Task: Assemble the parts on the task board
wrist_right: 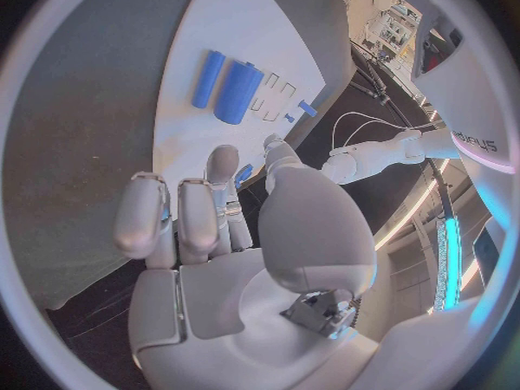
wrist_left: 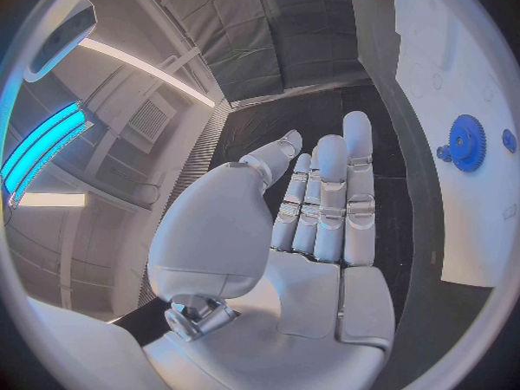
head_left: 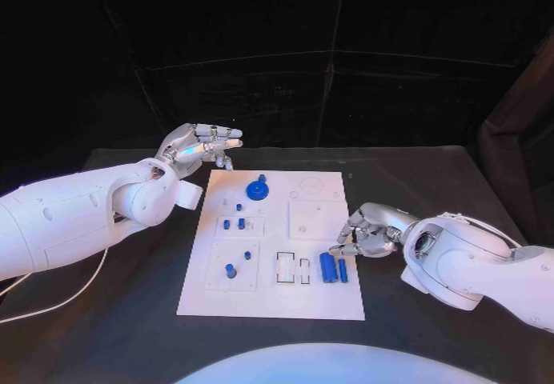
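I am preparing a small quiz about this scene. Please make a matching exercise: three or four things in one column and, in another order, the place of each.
Things:
1. blue gear
2. two blue cylinders
3. left hand
4. right hand

Places:
A. at the board's right edge
B. far part of the board
C. beyond the board's far left corner
D. near right part of the board

Pairs: 1-B, 2-D, 3-C, 4-A

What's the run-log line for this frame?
left hand: open, raised off task board far corner | right hand: empty, fingers curled, near blue cylinders | blue gear: on board | stage: no part held
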{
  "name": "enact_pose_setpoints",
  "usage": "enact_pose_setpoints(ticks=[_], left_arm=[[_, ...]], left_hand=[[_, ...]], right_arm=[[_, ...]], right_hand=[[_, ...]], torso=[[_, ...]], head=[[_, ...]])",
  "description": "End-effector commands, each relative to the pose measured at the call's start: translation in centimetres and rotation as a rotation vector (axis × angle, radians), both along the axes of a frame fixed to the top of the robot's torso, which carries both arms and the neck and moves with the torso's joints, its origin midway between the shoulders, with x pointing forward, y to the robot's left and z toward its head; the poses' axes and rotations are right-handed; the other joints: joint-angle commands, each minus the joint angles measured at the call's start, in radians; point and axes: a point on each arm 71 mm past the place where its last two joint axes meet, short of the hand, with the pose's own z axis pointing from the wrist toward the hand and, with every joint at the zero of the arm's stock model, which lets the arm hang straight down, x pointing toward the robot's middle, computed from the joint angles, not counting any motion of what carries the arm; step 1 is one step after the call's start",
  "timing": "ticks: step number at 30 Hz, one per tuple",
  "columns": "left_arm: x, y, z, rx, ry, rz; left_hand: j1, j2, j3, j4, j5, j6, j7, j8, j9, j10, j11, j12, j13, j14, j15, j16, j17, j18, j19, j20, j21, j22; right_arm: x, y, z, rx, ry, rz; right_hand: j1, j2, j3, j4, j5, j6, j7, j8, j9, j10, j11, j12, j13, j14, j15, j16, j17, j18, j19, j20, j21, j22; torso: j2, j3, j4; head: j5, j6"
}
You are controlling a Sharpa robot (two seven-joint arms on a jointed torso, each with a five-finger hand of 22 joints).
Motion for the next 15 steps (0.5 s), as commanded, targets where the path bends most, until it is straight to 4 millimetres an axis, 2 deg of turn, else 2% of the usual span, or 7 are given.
enact_pose_setpoints(ticks=[1,3,7,10,15], left_arm=[[0.0,0.0,0.1,-0.010,0.000,-0.012],[0.0,0.0,0.1,-0.009,0.001,-0.011],[-0.1,0.2,0.1,-0.008,0.001,-0.009],[-0.1,0.2,0.1,-0.008,0.002,-0.008],[-0.1,0.2,0.0,-0.009,0.002,-0.009]], left_hand=[[0.001,0.006,-0.007,-0.001,-0.003,-0.008,0.000,0.003,0.000,-0.005,0.001,0.005,-0.002,-0.008,-0.002,0.004,-0.001,0.013,-0.006,0.003,-0.005,-0.001],[0.001,0.006,-0.007,-0.001,-0.003,-0.008,0.000,0.003,0.000,-0.005,0.001,0.005,-0.002,-0.008,-0.002,0.004,-0.001,0.013,-0.006,0.003,-0.005,-0.001],[0.001,0.006,-0.007,-0.001,-0.003,-0.008,0.000,0.003,0.000,-0.005,0.001,0.005,-0.002,-0.008,-0.002,0.004,-0.001,0.013,-0.006,0.003,-0.005,-0.001],[0.001,0.006,-0.007,-0.001,-0.003,-0.008,0.000,0.003,0.000,-0.005,0.001,0.005,-0.002,-0.008,-0.002,0.004,-0.001,0.013,-0.006,0.003,-0.005,-0.001],[0.001,0.006,-0.007,-0.001,-0.003,-0.008,0.000,0.003,0.000,-0.005,0.001,0.005,-0.002,-0.008,-0.002,0.004,-0.001,0.013,-0.006,0.003,-0.005,-0.001]], right_arm=[[-0.2,0.0,-0.4,-0.077,0.020,-0.021],[-0.3,0.2,-0.4,-0.087,0.016,-0.013],[-0.4,0.7,-0.5,-0.106,0.005,0.011],[-0.5,1.1,-0.6,-0.115,0.009,0.026],[-0.6,1.7,-0.9,-0.128,0.014,0.050]], right_hand=[[0.003,0.012,-0.024,0.016,0.008,-0.002,-0.006,0.016,0.009,-0.012,-0.002,0.009,0.019,0.042,-0.006,0.005,0.002,-0.009,0.006,-0.001,0.005,0.001],[0.004,0.014,-0.037,0.027,0.010,0.003,-0.009,0.029,0.017,-0.015,-0.004,0.012,0.030,0.041,-0.007,0.006,0.004,-0.009,0.006,-0.002,0.005,0.002],[0.011,0.014,-0.061,0.044,0.012,0.005,-0.013,0.050,0.033,-0.018,-0.007,0.018,0.049,0.041,-0.010,0.011,0.009,-0.009,0.006,-0.004,0.007,0.005],[0.016,0.013,-0.075,0.055,0.011,0.007,-0.016,0.064,0.044,-0.018,-0.010,0.023,0.061,0.042,-0.012,0.015,0.014,-0.010,0.008,-0.006,0.010,0.012],[0.020,0.015,-0.083,0.063,0.009,0.006,-0.018,0.073,0.052,-0.018,-0.011,0.024,0.068,0.042,-0.013,0.018,0.017,-0.011,0.009,-0.007,0.012,0.015]], torso=[[0.001,0.0008,-0.0008],[0.000,0.0014,-0.0022],[0.002,-0.0008,-0.0022],[0.002,-0.0011,-0.0024],[0.002,-0.0007,-0.0011]], head=[[0.001,-0.003],[0.003,-0.005],[-0.001,-0.006],[-0.001,-0.009],[-0.002,-0.011]])
